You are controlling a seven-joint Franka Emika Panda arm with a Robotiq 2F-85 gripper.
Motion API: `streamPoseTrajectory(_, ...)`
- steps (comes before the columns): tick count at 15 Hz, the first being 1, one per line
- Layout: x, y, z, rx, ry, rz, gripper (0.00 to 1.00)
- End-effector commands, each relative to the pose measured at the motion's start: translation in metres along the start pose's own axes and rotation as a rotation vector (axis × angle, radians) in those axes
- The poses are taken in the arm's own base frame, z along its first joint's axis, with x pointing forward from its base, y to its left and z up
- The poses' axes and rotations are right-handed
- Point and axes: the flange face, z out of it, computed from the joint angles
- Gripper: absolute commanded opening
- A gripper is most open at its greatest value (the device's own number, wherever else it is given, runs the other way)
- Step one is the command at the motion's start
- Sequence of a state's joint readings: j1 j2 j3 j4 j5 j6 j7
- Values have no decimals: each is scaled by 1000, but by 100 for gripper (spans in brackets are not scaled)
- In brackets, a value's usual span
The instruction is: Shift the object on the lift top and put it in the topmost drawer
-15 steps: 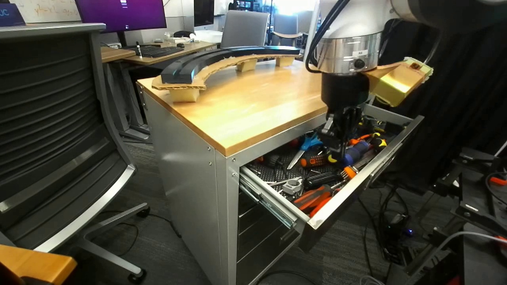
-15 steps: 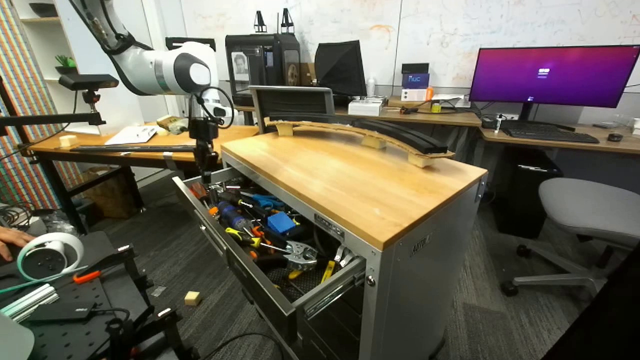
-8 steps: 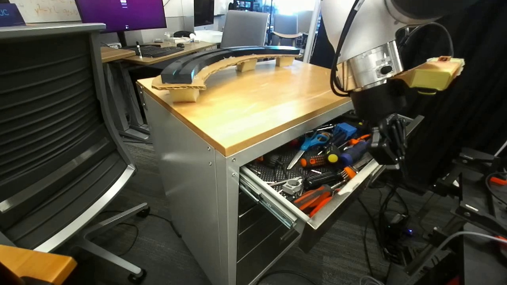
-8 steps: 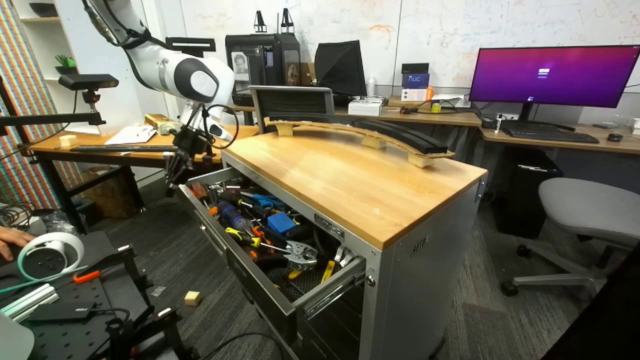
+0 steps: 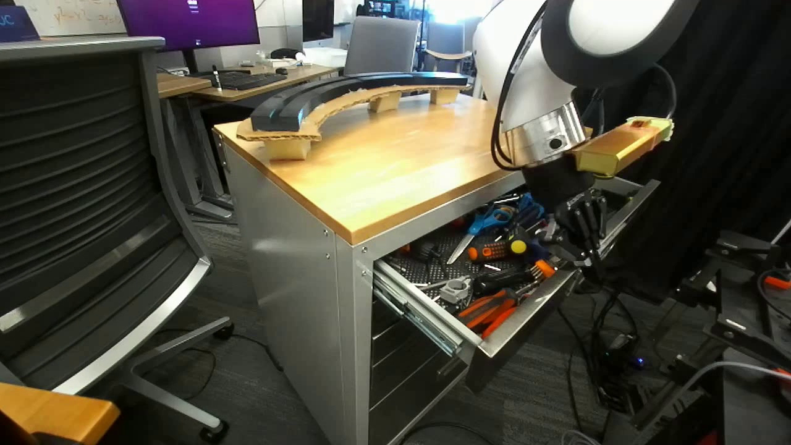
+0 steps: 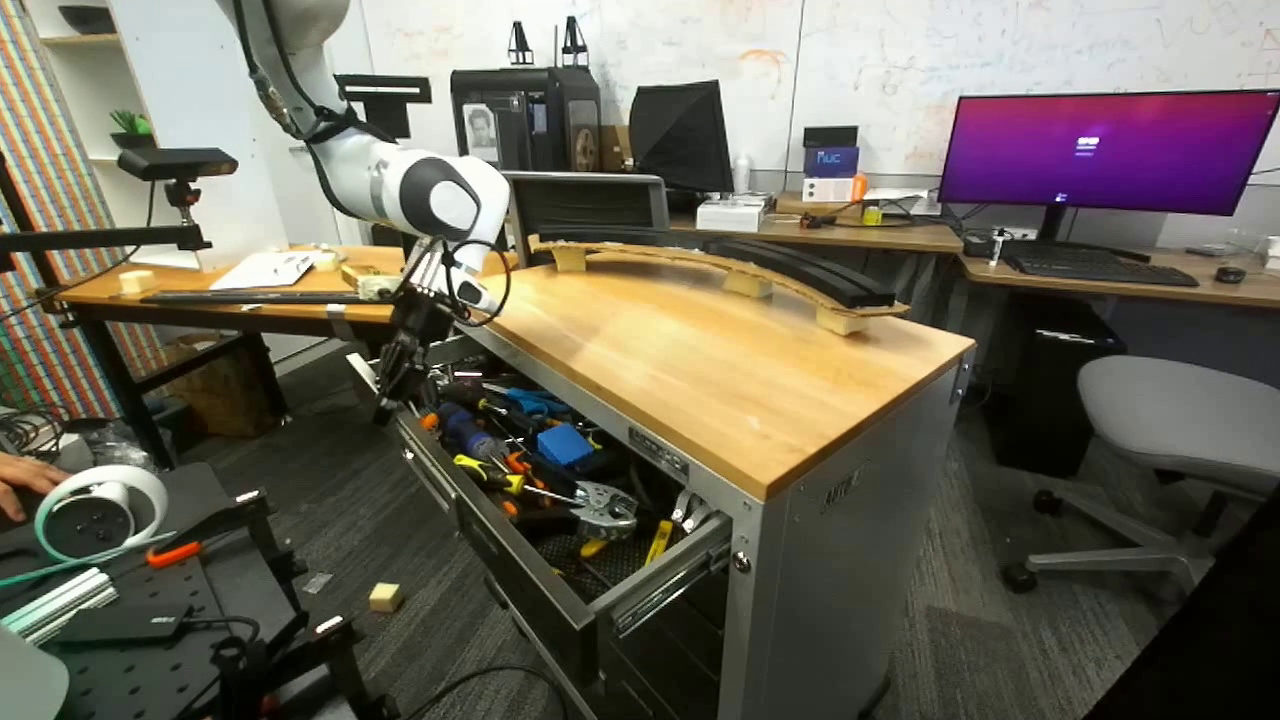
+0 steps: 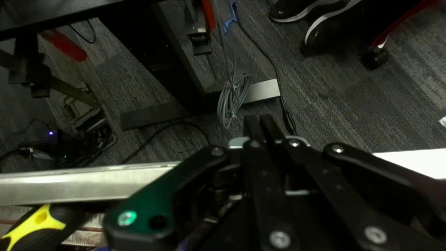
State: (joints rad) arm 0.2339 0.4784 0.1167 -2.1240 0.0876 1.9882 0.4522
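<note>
The small black object cannot be picked out in any view. In an exterior view, neither the lift top at mid-frame nor the tools in the topmost drawer, standing open right of centre, shows it plainly; a miss onto the floor could pass unnoticed. The gripper, fingers together with nothing visible between, slants over the drawer's front rim. Pressing down or inward could scrape that rim or roll the drawer in; whether they touch cannot be told.

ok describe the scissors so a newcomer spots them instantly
Find the grey cabinet with the wooden top. Its topmost drawer is open; inside, the scissors lie beside a black-dotted orange handle, set apart as the blue-looped pair with pointed silver blades.
</note>
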Motion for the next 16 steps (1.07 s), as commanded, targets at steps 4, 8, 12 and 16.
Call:
streamPoseTrajectory(4, 26, -28, -19, -95, 200, 65, 8)
streamPoseTrajectory(8, 30, -45, -32, -191, 360, 79, 9)
streamPoseTrajectory(12, 31, -60, -35, -272, 527, 97, 8)
streamPoseTrajectory(16, 37, -76, -39, -356, 693, 127, 8)
